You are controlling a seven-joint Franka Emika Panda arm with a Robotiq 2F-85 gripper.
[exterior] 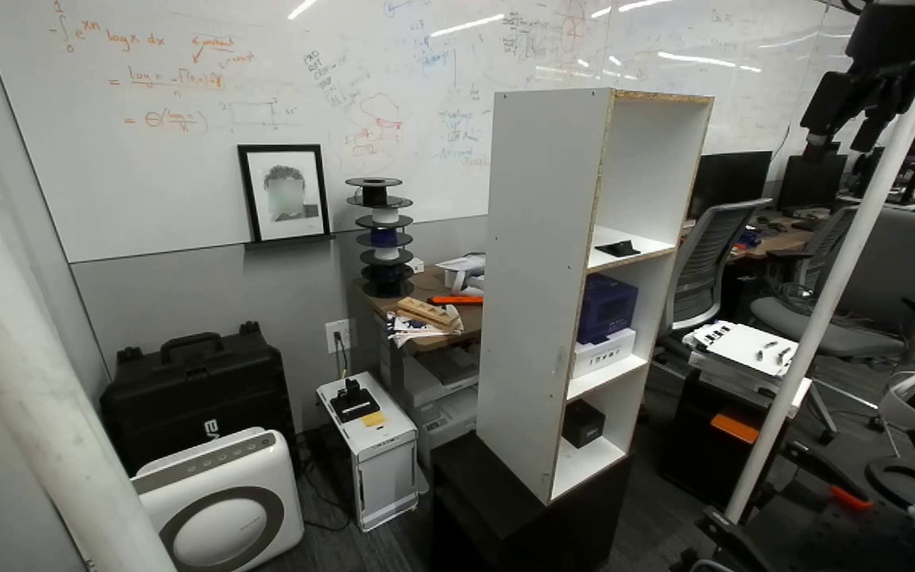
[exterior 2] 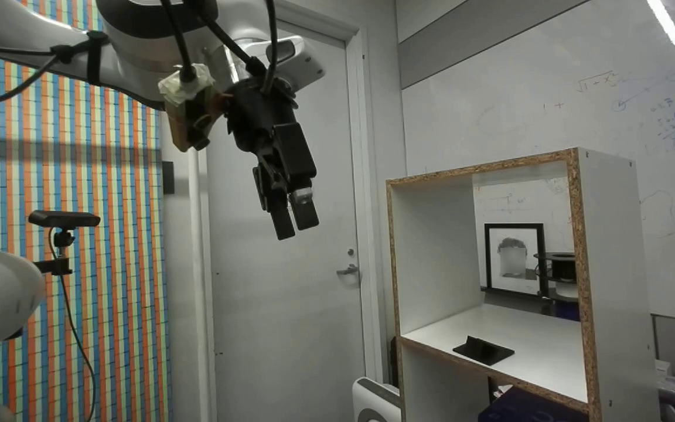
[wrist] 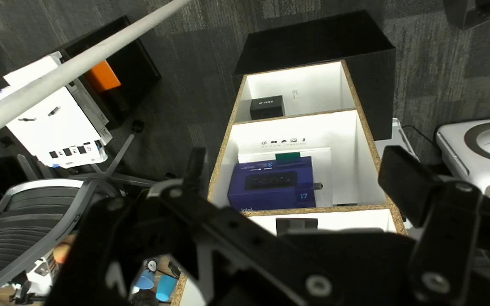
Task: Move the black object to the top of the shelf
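Note:
The white open-fronted shelf (exterior: 541,262) shows in an exterior view with several stacked compartments. Its upper part shows in an exterior view (exterior 2: 619,264), and it also shows in the wrist view (wrist: 368,140). A small black object (exterior: 618,249) with a raised edge lies on the floor of the top compartment, near its front (exterior 2: 483,351). In the wrist view the black object (wrist: 297,223) is partly hidden by the gripper body. My gripper (wrist: 294,163) is open and empty. It hangs in the air in front of the shelf, apart from it, in both exterior views (exterior: 840,144) (exterior 2: 296,228).
A blue box (wrist: 270,185) on a white box fills part of the middle compartment. A black box (exterior: 583,423) sits in the lowest compartment. The shelf stands on a black base (exterior: 537,508). A white pole (exterior: 839,278) stands near the arm. Office chairs (exterior: 708,262) are beside the shelf.

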